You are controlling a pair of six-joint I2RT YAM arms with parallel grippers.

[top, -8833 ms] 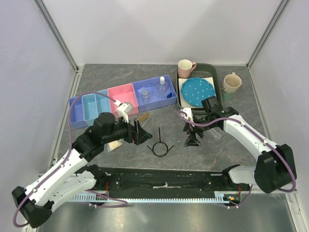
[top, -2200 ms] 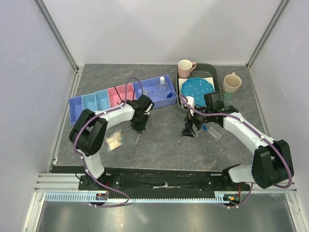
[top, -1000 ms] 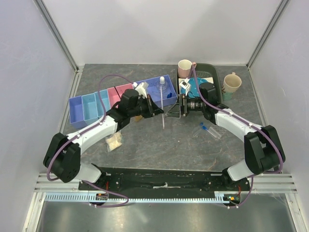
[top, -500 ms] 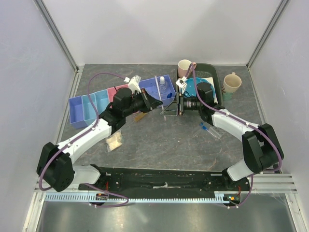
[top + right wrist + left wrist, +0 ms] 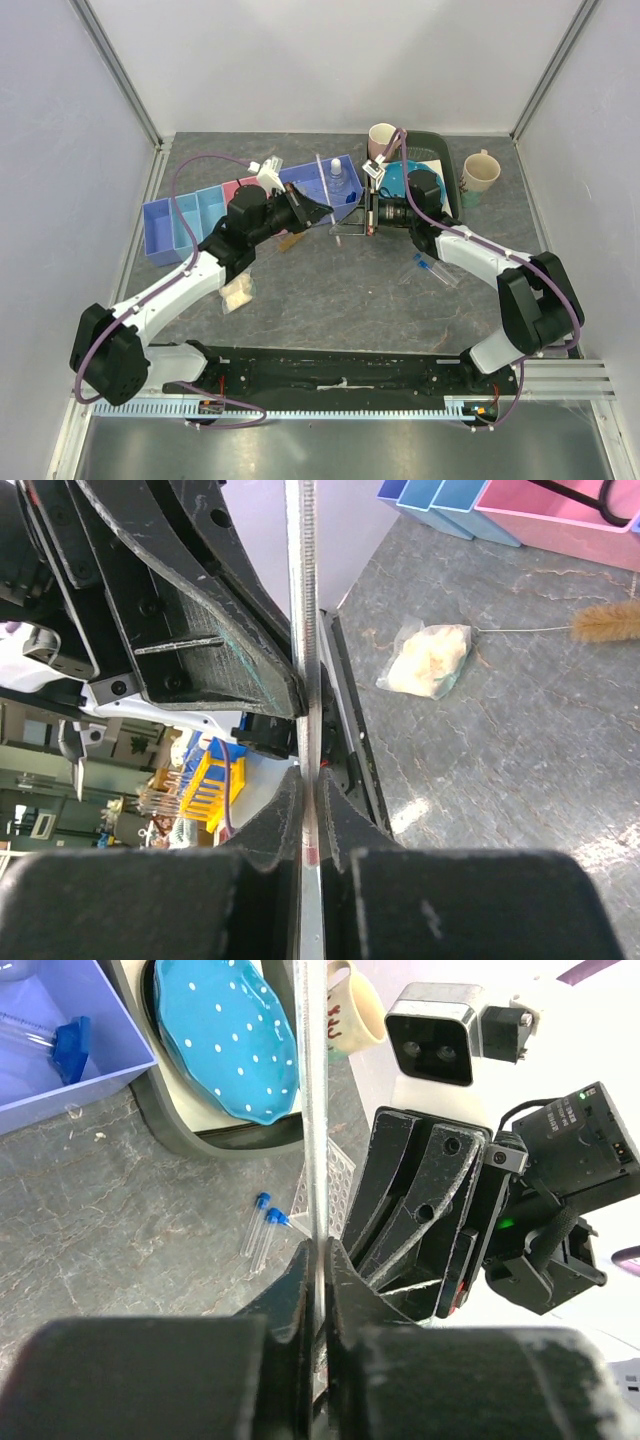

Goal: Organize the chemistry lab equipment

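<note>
clamping thin rod (image 5: 311, 1100) now, right gripper (image 5: 308, 777), wide earlier; left gripper (image 5: 318, 1252) still pinching same rod

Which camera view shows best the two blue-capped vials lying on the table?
The left wrist view: the blue-capped vials lie side by side, caps and clear bodies distinct. The top external view shows the vials only small and faint. The right wrist view does not show them.

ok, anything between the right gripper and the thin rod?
Nothing visible. The right gripper is shut on the thin rod, and the left gripper clamps the same rod just next to it, the two grippers facing each other.
</note>
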